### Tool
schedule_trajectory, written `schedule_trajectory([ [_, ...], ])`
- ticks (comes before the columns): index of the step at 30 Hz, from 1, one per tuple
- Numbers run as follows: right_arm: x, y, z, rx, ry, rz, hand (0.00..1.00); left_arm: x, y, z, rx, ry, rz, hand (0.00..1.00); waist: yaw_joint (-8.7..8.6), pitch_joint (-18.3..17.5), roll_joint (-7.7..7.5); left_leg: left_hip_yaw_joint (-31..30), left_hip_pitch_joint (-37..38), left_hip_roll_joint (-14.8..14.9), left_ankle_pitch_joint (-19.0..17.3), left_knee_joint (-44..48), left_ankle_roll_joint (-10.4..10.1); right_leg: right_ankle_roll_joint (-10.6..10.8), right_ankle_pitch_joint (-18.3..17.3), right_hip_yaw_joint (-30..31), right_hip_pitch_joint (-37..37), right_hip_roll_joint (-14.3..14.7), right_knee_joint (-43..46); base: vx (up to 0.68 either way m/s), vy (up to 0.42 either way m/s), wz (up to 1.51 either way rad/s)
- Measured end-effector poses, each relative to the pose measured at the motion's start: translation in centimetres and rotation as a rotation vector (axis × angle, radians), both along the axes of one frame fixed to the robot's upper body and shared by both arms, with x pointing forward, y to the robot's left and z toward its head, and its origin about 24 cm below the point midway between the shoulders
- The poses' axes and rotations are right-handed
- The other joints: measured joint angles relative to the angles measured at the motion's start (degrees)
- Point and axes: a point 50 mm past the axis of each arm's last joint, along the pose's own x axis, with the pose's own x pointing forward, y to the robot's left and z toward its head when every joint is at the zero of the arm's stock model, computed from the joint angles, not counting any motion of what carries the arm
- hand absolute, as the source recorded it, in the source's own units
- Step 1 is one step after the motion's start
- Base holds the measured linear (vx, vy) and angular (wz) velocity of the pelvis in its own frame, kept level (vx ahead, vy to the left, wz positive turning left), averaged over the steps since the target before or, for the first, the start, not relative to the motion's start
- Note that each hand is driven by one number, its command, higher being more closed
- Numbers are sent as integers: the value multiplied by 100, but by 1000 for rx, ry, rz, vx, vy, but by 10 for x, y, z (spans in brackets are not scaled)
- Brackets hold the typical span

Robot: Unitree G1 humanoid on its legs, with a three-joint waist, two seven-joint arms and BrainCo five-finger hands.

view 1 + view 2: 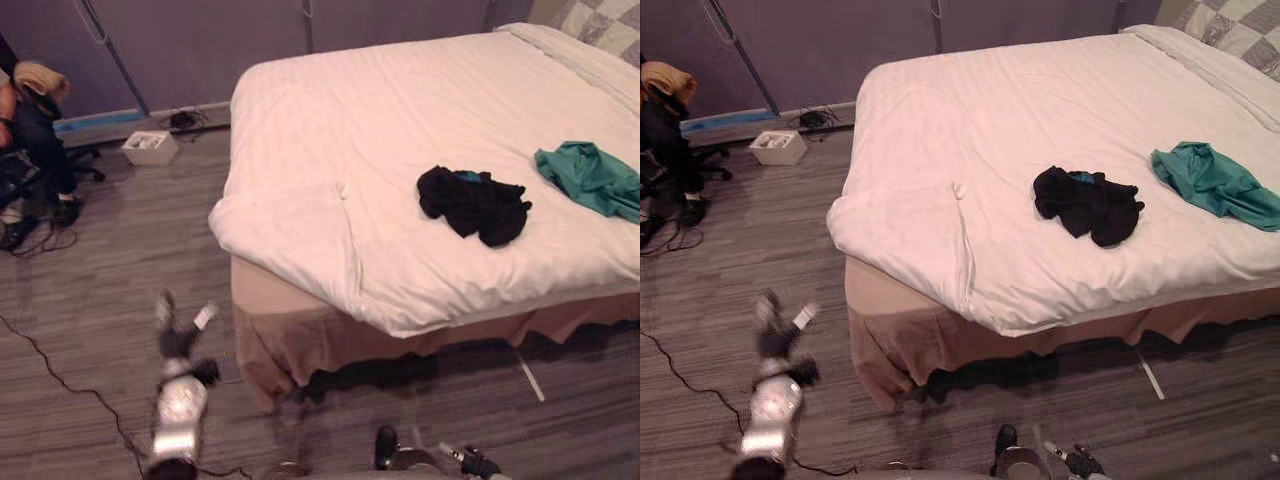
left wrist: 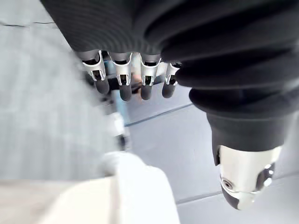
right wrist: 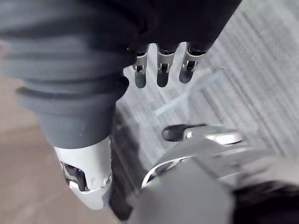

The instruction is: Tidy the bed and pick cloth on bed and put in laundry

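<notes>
While the black cloth (image 1: 472, 205) waits on the bed (image 1: 330, 120), my left hand (image 1: 180, 340) and right hand (image 3: 161, 77) hang spread, empty; approach next.

Left hand (image 2: 122, 79): silver fingers with dark tips, black ribbed cover, and a chunky silver thumb (image 2: 245, 179) at 5 o'clock with a round screw hole. Right hand (image 3: 161, 70) looks mirrored. Left forearm (image 1: 180, 405) is shiny silver-grey.
</notes>
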Motion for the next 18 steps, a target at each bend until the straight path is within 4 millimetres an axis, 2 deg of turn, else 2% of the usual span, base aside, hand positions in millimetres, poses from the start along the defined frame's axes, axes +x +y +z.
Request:
schedule_trajectory([
  [2, -11, -3, -1, -5, 24, -20, 0, 4, 3, 29, 54, -106, -16, 0, -12, -5, 9, 15, -13, -44, 30, -54, 3, -2, 121, 9, 11, -8, -139, 3, 24, -2],
  [4, -23, -5, -1, -13, 47, -52, 0, 14, 3, 54, 108, -180, -62, 0, -51, -25, 106, 36, 11, -77, 81, -175, -18, 34, 162, 18, 3, -12, -204, 30, 56, -2],
  [6, -24, -6, -1, -13, 45, -73, 0, 23, 4, 70, 149, -207, -102, 0, -182, 14, 151, 45, -24, -65, 112, -164, -12, 31, 159, 28, -38, 4, -202, 41, 41, -1],
  [8, -12, -9, 2, -21, 0, -79, 0, 39, 0, 87, 188, -234, -148, 0, -228, 92, 187, 44, -227, -42, 141, 56, 9, -69, 187, 66, -243, 1, -66, 10, 36, -3],
  [9, 3, -10, 5, -29, -55, -67, 0, 57, -6, 106, 222, -256, -188, 0, -237, 290, 166, 62, -372, -8, 140, 218, 10, -100, 177, 115, -459, -12, 144, -56, 38, -22],
  [10, 21, -9, 9, -24, -126, -55, 0, 76, -9, 127, 261, -266, -209, 0, -253, 536, 86, 150, -555, 16, 140, 357, 11, -142, 149, 205, -745, -32, 381, -118, 29, -28],
  [11, 29, -9, 11, -24, -155, -54, 0, 83, -10, 133, 274, -261, -212, 0, -275, 633, 51, 183, -620, 20, 140, 396, 12, -148, 145, 244, -849, -39, 463, -143, 11, -33],
  [13, 64, -10, 24, -37, -295, -42, 0, 113, -14, 156, 313, -203, -224, 0, -400, 1121, -135, 340, -928, 28, 106, 587, 64, -155, 147, 413, -1274, -77, 677, -161, 4, -36],
  [14, 70, -9, 27, -40, -321, -28, 0, 119, -16, 158, 314, -183, -229, 0, -420, 1206, -161, 359, -1021, 33, 89, 650, 91, -153, 148, 448, -1355, -78, 690, -192, 13, -35],
  [16, 90, -4, 36, -39, -401, 28, 0, 137, -20, 159, 294, -87, -237, 0, -587, 1532, -228, 501, -1327, 71, 42, 873, 152, -139, 177, 564, -1697, -96, 824, -140, 18, -25],
  [17, 97, 2, 39, -27, -423, 56, 0, 143, -19, 156, 270, -33, -230, 0, -667, 1614, -263, 569, -1467, 95, 16, 963, 176, -144, 195, 625, -1855, -91, 875, -82, 15, -33],
  [18, 101, 8, 40, -16, -438, 79, 0, 149, -19, 152, 260, 30, -220, 0, -677, 1632, -283, 651, -1626, 147, -48, 1074, 168, -140, 210, 687, -2035, -61, 924, -73, 5, -39],
])
